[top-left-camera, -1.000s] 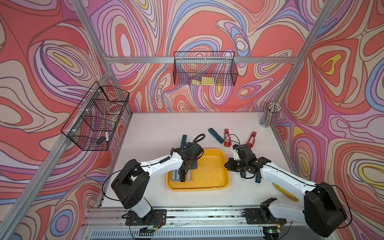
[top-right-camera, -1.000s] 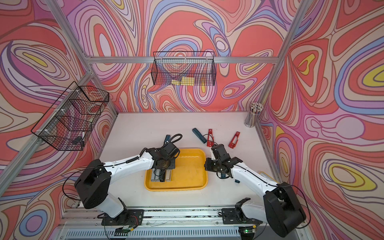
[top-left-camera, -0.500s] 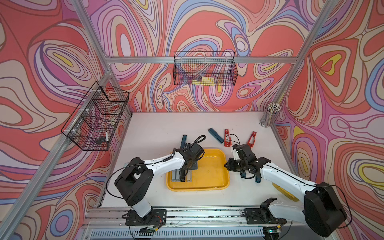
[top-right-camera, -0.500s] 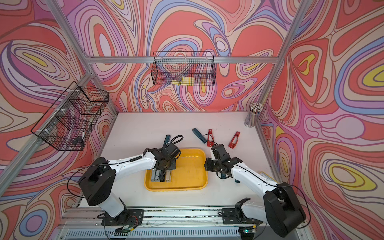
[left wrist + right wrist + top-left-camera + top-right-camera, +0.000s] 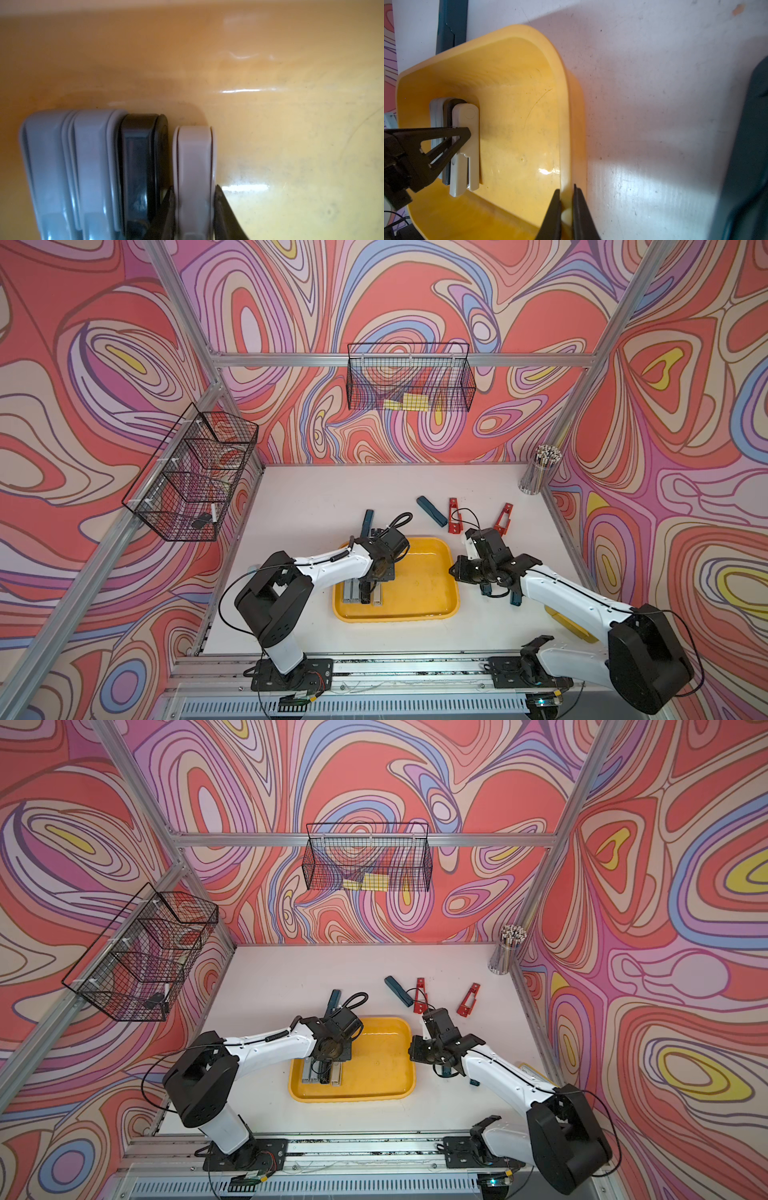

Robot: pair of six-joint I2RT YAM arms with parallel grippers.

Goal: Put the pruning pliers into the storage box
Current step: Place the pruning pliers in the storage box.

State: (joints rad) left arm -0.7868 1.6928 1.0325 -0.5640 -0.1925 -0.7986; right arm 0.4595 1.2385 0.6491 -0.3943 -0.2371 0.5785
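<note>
- Pruning pliers [image 5: 348, 593] in a top view: a row of bars lies side by side in the near left part of the yellow storage box [image 5: 419, 585]. The left gripper [image 5: 366, 593] points down onto the row.
- In a top view the right gripper [image 5: 412, 1052] is at the box's right side. Beyond the box, on the table [image 5: 291, 969], lie 2 teal bars [image 5: 398, 990] and 2 red bars [image 5: 420, 996].
- On the walls, the far wire basket [image 5: 457, 385] holds yellow blocks [image 5: 411, 400], and the left wire basket [image 5: 191, 472] holds a small dark item [image 5: 198, 523]. A clear cup [image 5: 534, 481] in the far right corner holds white-tipped sticks [image 5: 547, 452].
- Left wrist view: 2 grey bars [image 5: 47, 166], 1 black bar [image 5: 139, 162] and 1 beige bar [image 5: 194, 155] lie side by side on the box floor [image 5: 291, 124]. The left gripper [image 5: 194, 187] is narrowed onto the beige bar, with a finger against each side.
- Right wrist view: the right gripper [image 5: 566, 192], almost closed, is at the box's rim [image 5: 562, 104]. The beige bar [image 5: 471, 116] is inside the box, held by the left gripper [image 5: 464, 135].
</note>
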